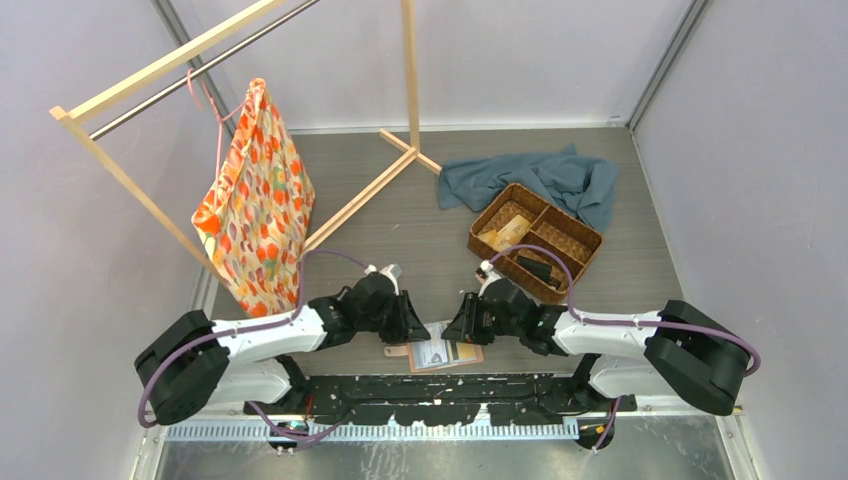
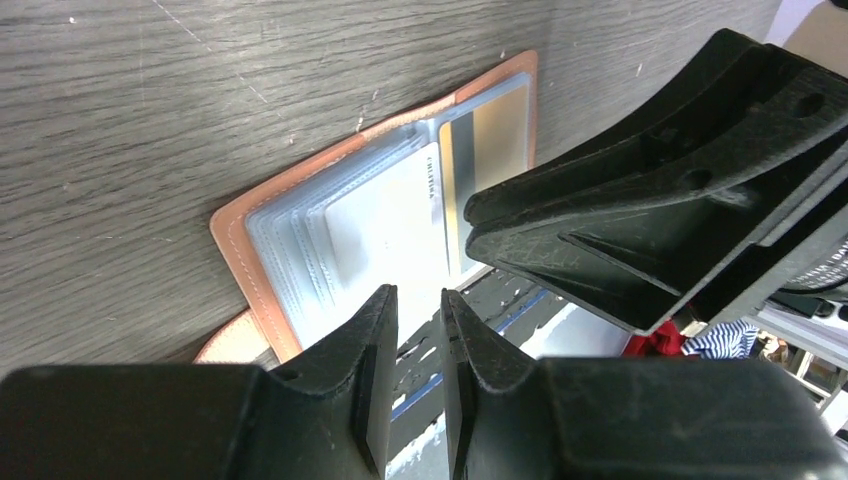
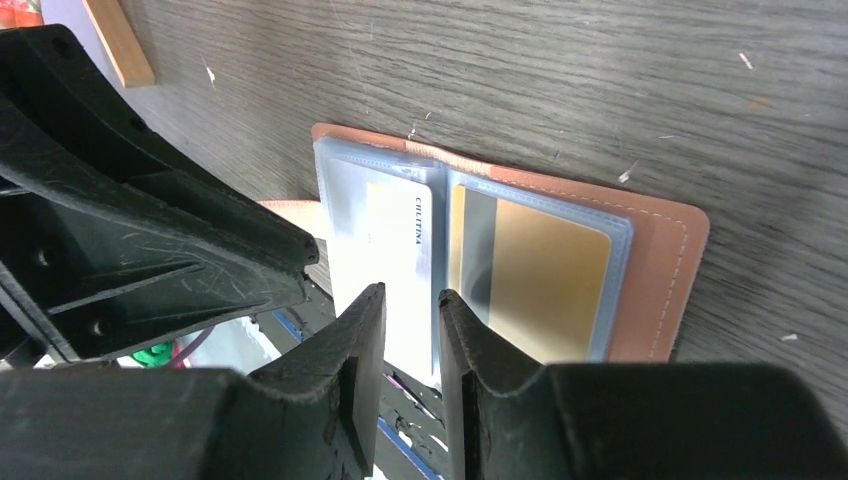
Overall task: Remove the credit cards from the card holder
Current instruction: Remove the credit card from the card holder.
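At the very near edge of the dark wood-grain tabletop (image 1: 400,225), the salmon-pink leather-like bifold card holder (image 1: 446,354) lies opened flat. Its long axis runs left to right along that edge, its fold runs near to far, and its little snap tab (image 1: 395,350) pokes out to the left. Stacked clear plastic sleeves line the inside. The left half shows a pale card (image 3: 395,250) with lettering along one edge, and the right half shows a gold card (image 3: 535,270) with a dark stripe; both still sit in their sleeves. The left end effector (image 2: 418,300) and the right end effector (image 3: 405,295) reach in from either side and meet close together over the fold. Each is low over the holder with its tips over the middle. The left fingers stand a narrow gap apart with nothing seen between them. The right fingers are just as narrowly parted over the pale card's sleeve, and I cannot tell whether they pinch it. Farther back on the right, a brown woven three-compartment basket (image 1: 590,238) holds tan flat pieces in its left compartment and a dark object in its near one, both too small to identify. A crumpled blue-grey cloth (image 1: 560,175) lies behind it. At far left, an orange floral fabric bag (image 1: 255,205) hangs from a light wooden rack (image 1: 150,70).
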`<state>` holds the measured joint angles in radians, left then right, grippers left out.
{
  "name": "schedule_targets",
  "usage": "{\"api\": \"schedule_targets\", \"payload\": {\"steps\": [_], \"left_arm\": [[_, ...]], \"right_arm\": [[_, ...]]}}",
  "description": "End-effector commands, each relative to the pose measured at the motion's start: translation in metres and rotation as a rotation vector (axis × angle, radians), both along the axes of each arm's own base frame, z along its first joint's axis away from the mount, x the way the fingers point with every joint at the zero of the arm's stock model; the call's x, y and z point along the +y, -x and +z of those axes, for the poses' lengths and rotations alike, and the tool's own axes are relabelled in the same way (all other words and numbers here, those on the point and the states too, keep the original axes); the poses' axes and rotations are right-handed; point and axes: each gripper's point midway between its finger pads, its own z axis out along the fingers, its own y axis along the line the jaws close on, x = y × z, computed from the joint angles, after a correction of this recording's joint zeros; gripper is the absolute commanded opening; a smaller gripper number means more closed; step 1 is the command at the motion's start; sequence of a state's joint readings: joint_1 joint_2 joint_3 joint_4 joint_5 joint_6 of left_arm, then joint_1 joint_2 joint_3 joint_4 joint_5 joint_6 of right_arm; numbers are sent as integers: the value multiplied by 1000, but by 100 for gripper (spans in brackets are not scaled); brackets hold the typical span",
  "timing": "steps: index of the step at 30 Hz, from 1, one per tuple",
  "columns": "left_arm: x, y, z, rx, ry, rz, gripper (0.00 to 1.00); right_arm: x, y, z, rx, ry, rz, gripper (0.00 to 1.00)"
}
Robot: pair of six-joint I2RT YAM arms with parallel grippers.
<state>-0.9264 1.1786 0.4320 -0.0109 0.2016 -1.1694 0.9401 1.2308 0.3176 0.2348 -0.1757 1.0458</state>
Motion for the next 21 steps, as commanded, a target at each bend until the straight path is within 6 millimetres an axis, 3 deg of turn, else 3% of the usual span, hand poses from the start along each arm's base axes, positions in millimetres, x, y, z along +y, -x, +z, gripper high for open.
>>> {"api": "schedule_targets", "payload": {"steps": [1, 10, 21], "left_arm": [[-1, -4, -7, -15, -7, 3, 23], [4, -3, -19, 2, -41, 13, 22], [-6, -2, -28, 32, -20, -4, 21]], "right_arm": [[3, -8, 7, -34, -21, -12, 31], [2, -8, 4, -26, -12, -16, 31], [0, -9, 1, -19, -7, -21, 31]]}}
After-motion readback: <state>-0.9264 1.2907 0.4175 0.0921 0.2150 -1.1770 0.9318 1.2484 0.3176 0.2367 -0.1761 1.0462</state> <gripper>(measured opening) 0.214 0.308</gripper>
